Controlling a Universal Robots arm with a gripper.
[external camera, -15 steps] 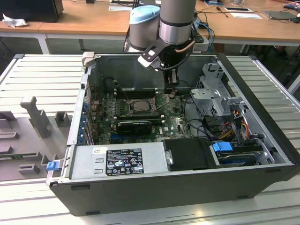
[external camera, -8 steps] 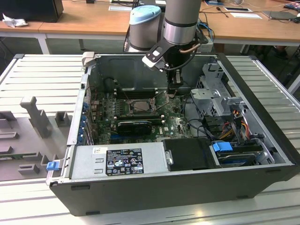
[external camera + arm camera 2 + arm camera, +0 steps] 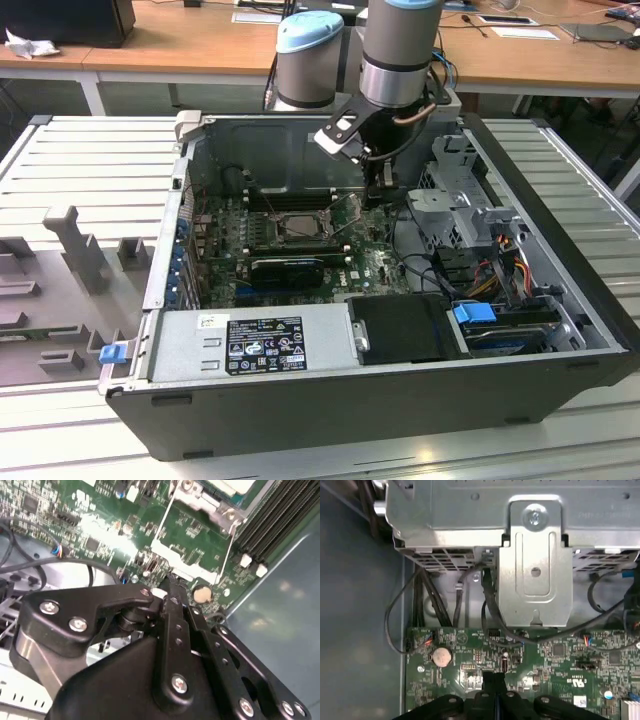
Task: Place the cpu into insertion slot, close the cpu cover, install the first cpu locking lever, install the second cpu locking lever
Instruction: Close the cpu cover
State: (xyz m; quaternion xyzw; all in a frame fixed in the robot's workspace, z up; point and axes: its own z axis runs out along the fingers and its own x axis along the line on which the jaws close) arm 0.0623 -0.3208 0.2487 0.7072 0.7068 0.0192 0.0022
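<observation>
Inside the case (image 3: 380,405), near the seated cpu (image 3: 300,226), the hand (image 3: 493,679) hangs closed, empty

Gripper (image 3: 494,677): black, fingers pressed together, its tip over the green motherboard (image 3: 555,665). Coin cell (image 3: 441,656): seated near the board's edge, beside the grey case wall (image 3: 360,620). Black cables (image 3: 490,605) pass from the board behind a silvery bracket (image 3: 535,580) screwed to the metal cage (image 3: 450,510).
</observation>
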